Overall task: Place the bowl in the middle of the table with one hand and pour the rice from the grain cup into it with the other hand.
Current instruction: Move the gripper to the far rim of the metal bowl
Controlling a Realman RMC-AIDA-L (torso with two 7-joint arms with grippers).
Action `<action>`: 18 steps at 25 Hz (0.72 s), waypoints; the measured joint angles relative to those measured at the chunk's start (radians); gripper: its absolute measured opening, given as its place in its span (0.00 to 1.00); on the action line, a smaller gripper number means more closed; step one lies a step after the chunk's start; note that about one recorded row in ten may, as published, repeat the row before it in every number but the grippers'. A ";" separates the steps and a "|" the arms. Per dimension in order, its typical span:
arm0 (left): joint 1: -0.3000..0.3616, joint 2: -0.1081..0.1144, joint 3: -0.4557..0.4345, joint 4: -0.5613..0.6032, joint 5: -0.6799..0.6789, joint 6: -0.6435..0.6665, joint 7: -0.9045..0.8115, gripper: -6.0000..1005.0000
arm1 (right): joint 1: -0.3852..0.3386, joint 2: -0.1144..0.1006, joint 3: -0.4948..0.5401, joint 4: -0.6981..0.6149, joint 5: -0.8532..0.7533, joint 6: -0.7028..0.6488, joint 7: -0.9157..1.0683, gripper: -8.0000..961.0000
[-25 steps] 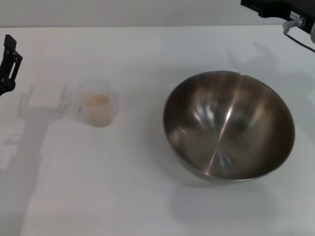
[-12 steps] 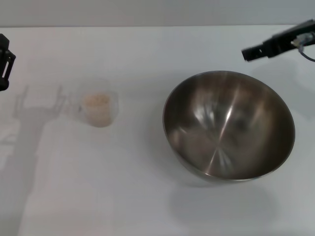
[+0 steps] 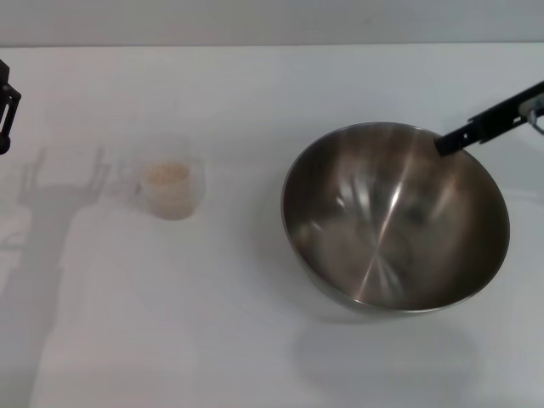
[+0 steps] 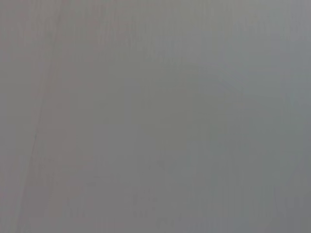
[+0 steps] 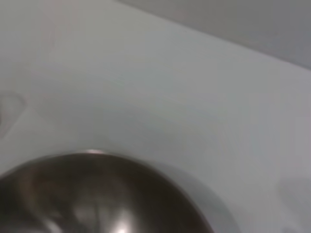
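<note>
Table (image 3: 255, 340): a plain white surface carrying everything in the head view.
Bowl (image 3: 396, 217): a large shiny steel bowl standing upright on the right half of the table, nearer the right edge than the middle; nothing but reflections shows inside it. The right wrist view looks down on part of its rim (image 5: 97, 160) with bare table behind it.
Cup (image 3: 167, 188): a small clear plastic cup standing upright on the left half of the table, well apart from the bowl.
Rice (image 3: 164, 174): a pale beige heap inside the cup.
Right gripper (image 3: 450, 140): one thin black finger reaches in from the right edge of the head view, its tip over or at the far right rim of the bowl; I cannot tell whether it touches. A second finger does not show, so how far apart the fingers stand cannot be told, and nothing is seen in its hold.
Left gripper (image 3: 5, 106): only a black sliver at the left edge of the head view, above the table's far left side and well away from the cup; it is wide open.
Left wrist view: plain grey, no object to make out.
</note>
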 joint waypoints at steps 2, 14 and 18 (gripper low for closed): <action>0.000 0.000 0.000 0.000 0.000 0.000 0.000 0.83 | 0.009 -0.001 0.001 -0.037 -0.007 -0.009 -0.011 0.79; 0.006 0.000 0.001 -0.003 0.000 0.002 -0.002 0.83 | 0.028 0.008 -0.007 -0.212 -0.014 -0.098 -0.071 0.78; 0.006 0.000 0.001 -0.004 0.000 0.006 -0.002 0.83 | 0.032 0.010 -0.017 -0.232 -0.017 -0.104 -0.079 0.72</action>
